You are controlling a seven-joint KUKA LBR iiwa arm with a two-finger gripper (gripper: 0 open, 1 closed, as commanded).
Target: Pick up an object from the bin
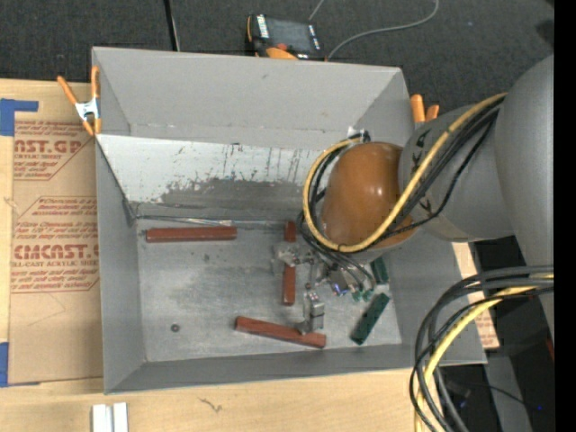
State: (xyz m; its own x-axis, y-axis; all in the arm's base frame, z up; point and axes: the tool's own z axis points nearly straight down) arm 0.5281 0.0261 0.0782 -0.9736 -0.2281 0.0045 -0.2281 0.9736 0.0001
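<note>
1. Right of the middle of the grey metal bin [193, 286], the gripper [314, 306] hangs low over the scuffed floor, under the arm's smooth, rounded orange-brown cover [360, 192]. Whether it is wide, narrow or holding anything cannot be told.
2. 3 red-brown sticks lie in the bin, all straight and matt.
   - The upright stick [288, 286] is just left of the gripper and nearest to it.
   - The short stub [290, 232] above is the upright stick's upper end, by the back wall's foot.
   - The long stick [191, 234] lies level at the back left, well apart.
   - The low stick [279, 331] lies slanted near the front wall, its right end below the gripper.
3. 2 dark green bars lie to the gripper's right. The slanted bar [370, 318] lies in the open, and the upper bar [380, 271] is partly hidden by the arm.
</note>
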